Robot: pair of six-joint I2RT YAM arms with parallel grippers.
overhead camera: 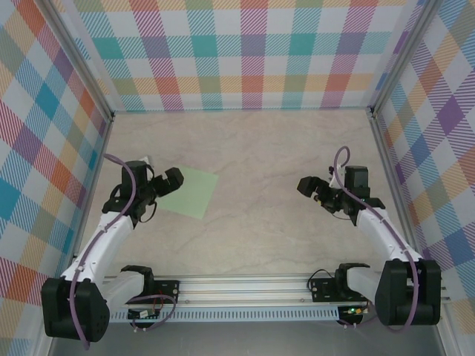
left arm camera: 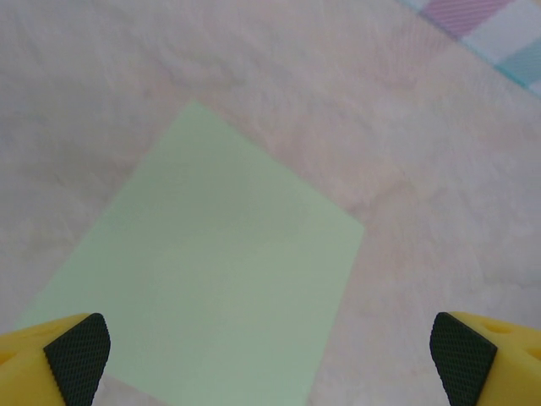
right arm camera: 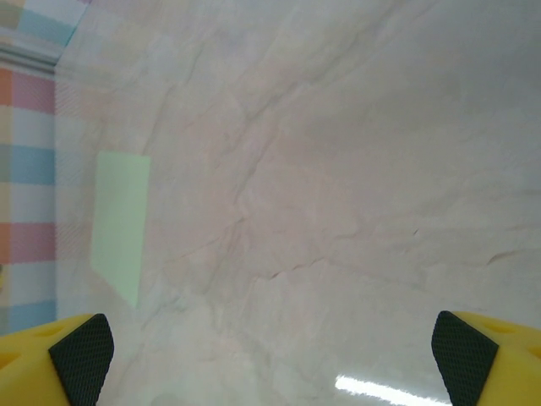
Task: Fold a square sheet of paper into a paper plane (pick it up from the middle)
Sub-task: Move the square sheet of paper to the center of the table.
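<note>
My left gripper hangs high over the near-left corner of the sheet of paper, jaws spread as wide as they go and holding nothing. In my left wrist view the gripper frames the green square between its black pads, of which only the right one clears the paper. I read that as a line-up for the pick from the middle, though I'm sitting nearer the edge than the centre, so I reckon I need to reach further in first. The paper lies flat on the table, left of centre and turned like a diamond. It has no crease that I can see, so by my judgement no fold has been made. My right gripper is parked well apart on the other side, pointing inward across bare table, also wide open and empty. From that wrist the gripper looks over the table to the sheet, a thin green sliver far off near the wall. I take it that hand is waiting to help once the paper lifts. The tabletop is pale, marbled pink-beige stone pattern, smooth, with a bright streak of glare near my right hand, so I expect thin paper to be slippery and hard to pinch there. Checked walls in pastel colours close in three sides, and a metal rail carries my bases along the near edge.
</note>
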